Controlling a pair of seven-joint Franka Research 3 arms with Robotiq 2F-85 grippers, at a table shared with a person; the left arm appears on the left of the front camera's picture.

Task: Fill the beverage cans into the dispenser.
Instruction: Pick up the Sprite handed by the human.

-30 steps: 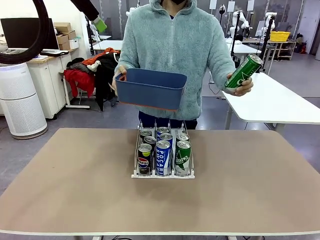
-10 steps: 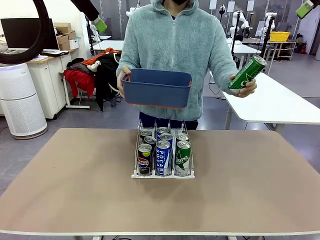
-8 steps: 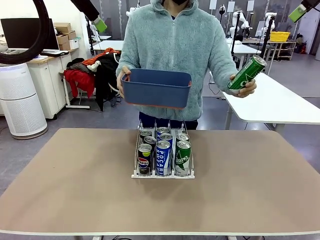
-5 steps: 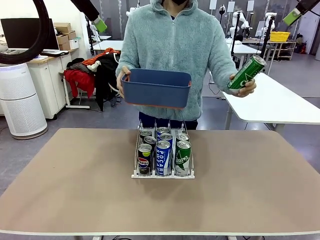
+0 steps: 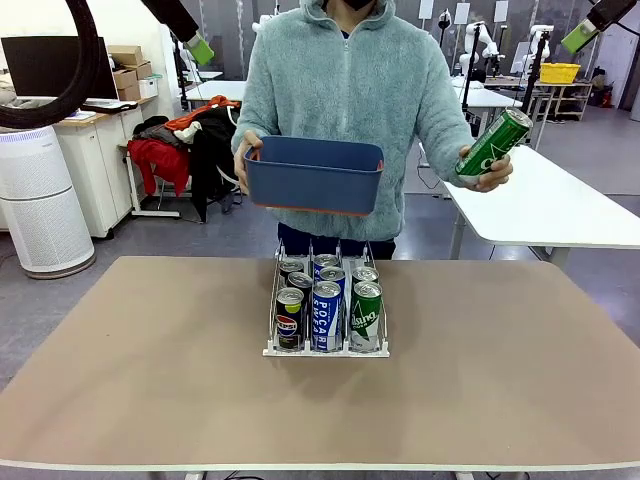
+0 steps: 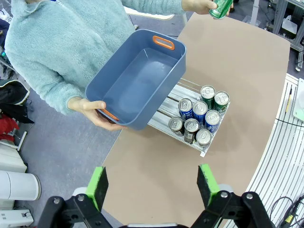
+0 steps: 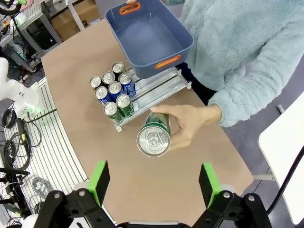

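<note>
A person's hand (image 7: 190, 122) offers a green can (image 7: 154, 134) at the far right, above the table; rigid, smooth, likely slippery, best pinched mid-body. The right gripper (image 7: 153, 183) and left gripper (image 6: 152, 183) gape wide, empty. The dispenser (image 5: 326, 348) sits mid-table.

You see glossy printed metal on the beverage cans (image 5: 326, 312), their brushed silver tops (image 6: 200, 105) catching light. The green can (image 7: 154, 135) in the person's hand (image 7: 192, 121) has the same sheen. The dispenser (image 5: 325, 349) looks like smooth clear-and-white plastic with thin shiny rails. The blue bin (image 5: 313, 176) is matt plastic with orange handle trim. The person's sweater (image 5: 350, 90) is fluffy fleece. The table (image 5: 140, 380) is matt, smooth, brownish.
</note>
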